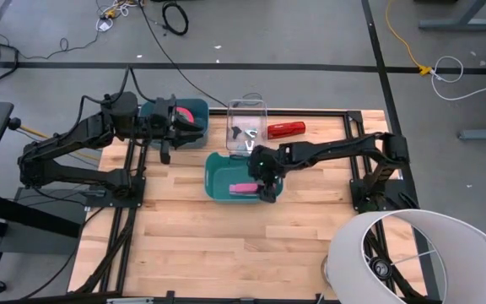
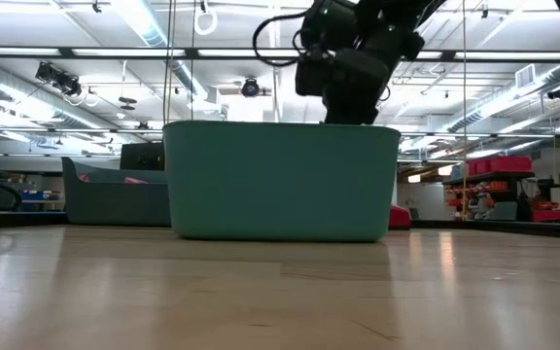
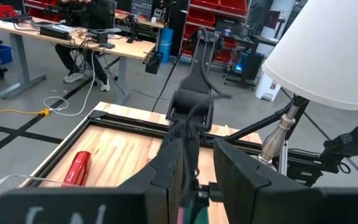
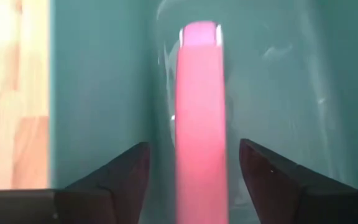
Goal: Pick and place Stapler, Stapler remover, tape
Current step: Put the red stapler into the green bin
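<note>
Light wooden table (image 1: 226,245) carries teal rectangular plastic bin (image 1: 219,173) at centre. Right gripper (image 1: 267,187) reaches down inside bin, fingers spread wide either side of pink stapler (image 4: 199,118), not touching it. Stapler, long and flat-topped, lies on bin floor. Left gripper (image 1: 172,127) hovers above darker teal tray (image 1: 194,108); finger spread: cannot tell.

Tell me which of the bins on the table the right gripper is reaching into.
The green bin in the middle of the table. The right gripper is down inside it, fingers open either side of a pink object; the dark teal bin and clear bin sit farther back.
</note>
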Robot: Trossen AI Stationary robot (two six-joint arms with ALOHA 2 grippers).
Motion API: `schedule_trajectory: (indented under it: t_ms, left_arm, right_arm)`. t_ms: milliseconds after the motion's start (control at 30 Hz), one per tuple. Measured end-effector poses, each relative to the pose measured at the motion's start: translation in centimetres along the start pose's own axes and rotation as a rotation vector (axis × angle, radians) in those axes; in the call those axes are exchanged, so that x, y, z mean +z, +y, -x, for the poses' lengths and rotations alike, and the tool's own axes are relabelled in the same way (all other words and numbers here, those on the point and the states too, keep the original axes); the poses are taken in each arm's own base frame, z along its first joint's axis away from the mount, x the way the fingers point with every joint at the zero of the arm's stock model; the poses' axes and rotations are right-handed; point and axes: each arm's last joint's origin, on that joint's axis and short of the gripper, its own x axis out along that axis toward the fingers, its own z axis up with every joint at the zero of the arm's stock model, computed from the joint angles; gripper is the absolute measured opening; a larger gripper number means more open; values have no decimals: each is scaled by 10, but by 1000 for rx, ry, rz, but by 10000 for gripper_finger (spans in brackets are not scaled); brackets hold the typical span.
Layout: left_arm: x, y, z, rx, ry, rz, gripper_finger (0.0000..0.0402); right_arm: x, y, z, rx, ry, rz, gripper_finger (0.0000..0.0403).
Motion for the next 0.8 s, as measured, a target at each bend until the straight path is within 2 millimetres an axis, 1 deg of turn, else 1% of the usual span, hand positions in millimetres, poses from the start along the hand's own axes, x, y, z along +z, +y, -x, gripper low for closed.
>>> schedule_trajectory:
  t_ms: [300, 500, 633, 800]
  left_arm:
    - [0, 1, 0, 18, -4, -3, 94]
    - [0, 0, 0, 18, -4, -3, 94]
    - [0, 0, 0, 18, -4, -3, 94]
    - [0, 0, 0, 18, -4, -3, 94]
  right_arm:
    - [6, -13, 46, -93, -127, -53, 230]
    - [3, -23, 76, -189, -166, -42, 229]
    - [-4, -31, 91, -270, -141, -37, 229]
    - [-12, -46, 101, -304, -94, -62, 229]
